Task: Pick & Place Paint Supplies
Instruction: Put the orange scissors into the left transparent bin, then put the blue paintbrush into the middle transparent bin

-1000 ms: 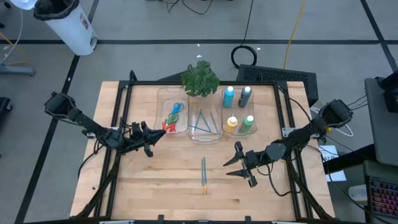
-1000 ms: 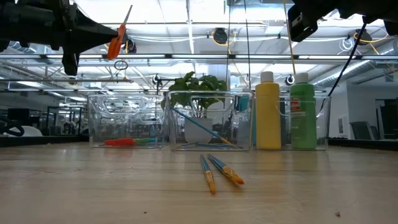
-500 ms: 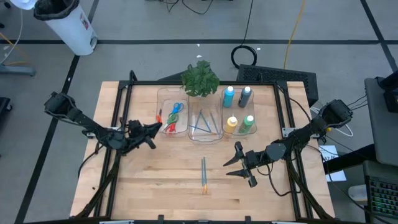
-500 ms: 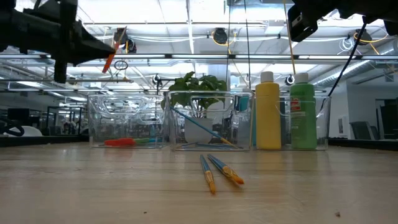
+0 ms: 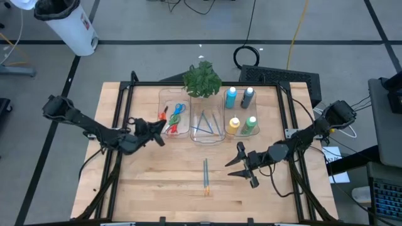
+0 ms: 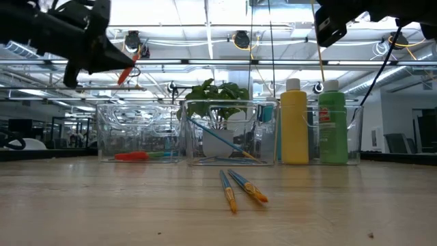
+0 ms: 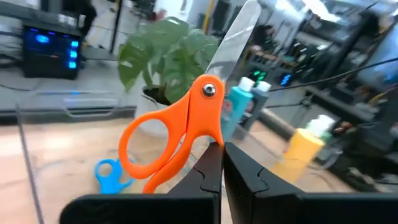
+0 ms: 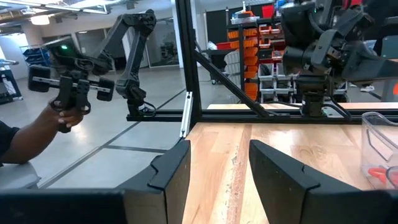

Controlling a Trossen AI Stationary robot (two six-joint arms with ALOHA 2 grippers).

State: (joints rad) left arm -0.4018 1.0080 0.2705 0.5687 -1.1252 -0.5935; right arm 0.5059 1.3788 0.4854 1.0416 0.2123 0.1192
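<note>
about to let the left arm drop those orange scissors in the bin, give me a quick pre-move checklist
1. Left gripper shut on the orange scissors: ok.
2. Scissors over the left bin: roughly at its near-left edge in the high view; whether fully over the opening, cannot tell.
3. Scissors clear of the bin rim: ok, they hang well above it in the low view.
4. Room in that bin: ok, only the blue, green and red scissors lie inside.
5. Right gripper out of the way: ok, open, by the two brushes.
</note>
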